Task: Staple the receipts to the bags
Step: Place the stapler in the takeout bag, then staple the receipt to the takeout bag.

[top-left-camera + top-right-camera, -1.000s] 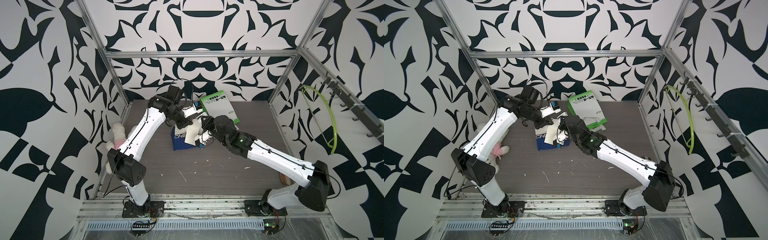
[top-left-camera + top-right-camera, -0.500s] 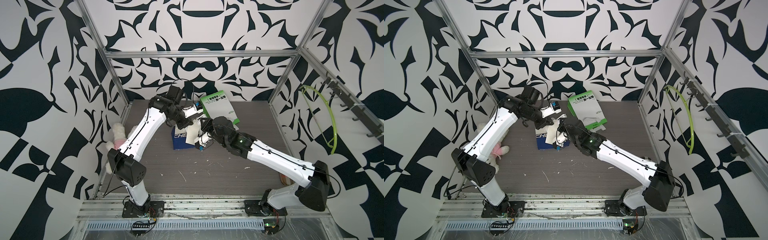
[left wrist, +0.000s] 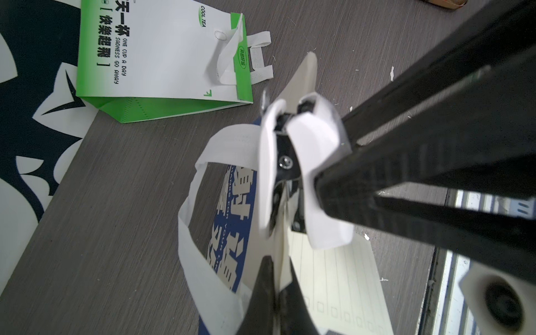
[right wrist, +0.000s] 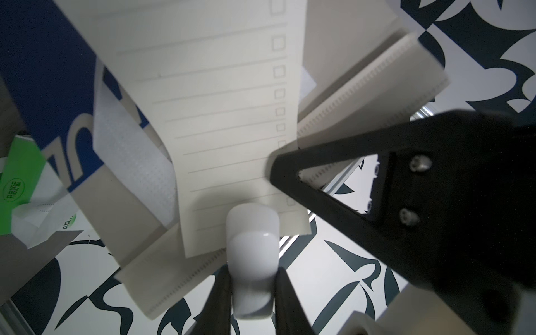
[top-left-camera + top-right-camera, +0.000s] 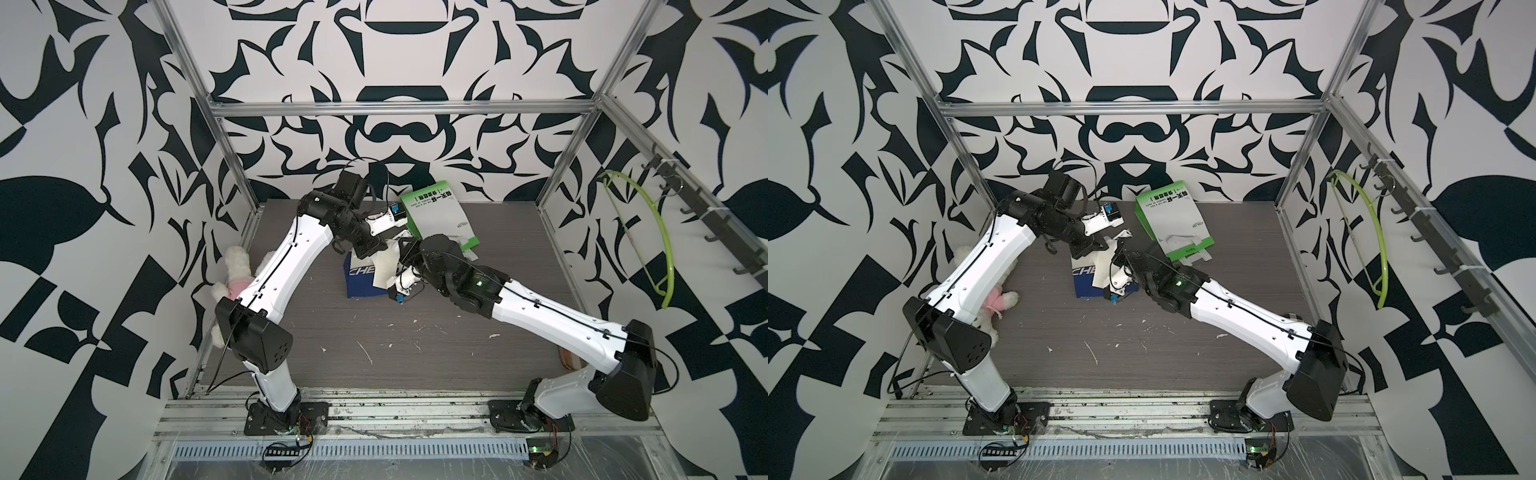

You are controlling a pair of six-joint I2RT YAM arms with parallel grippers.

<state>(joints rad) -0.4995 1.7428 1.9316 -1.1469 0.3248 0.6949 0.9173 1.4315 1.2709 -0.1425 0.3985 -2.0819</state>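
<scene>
Above the blue bag (image 5: 359,286), left gripper (image 3: 280,271) pinched shut on receipt (image 4: 217,101); right gripper (image 4: 251,277) clamped around stapler (image 4: 252,232). Seat bag edge and receipt deep in stapler, squeeze squarely.

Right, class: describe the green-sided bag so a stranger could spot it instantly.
Find the patterned back wall; before it, on the grey table, a paper bag lies flat. Unlike the navy bag beside it, it has green sides and reads COOL TEA.
</scene>
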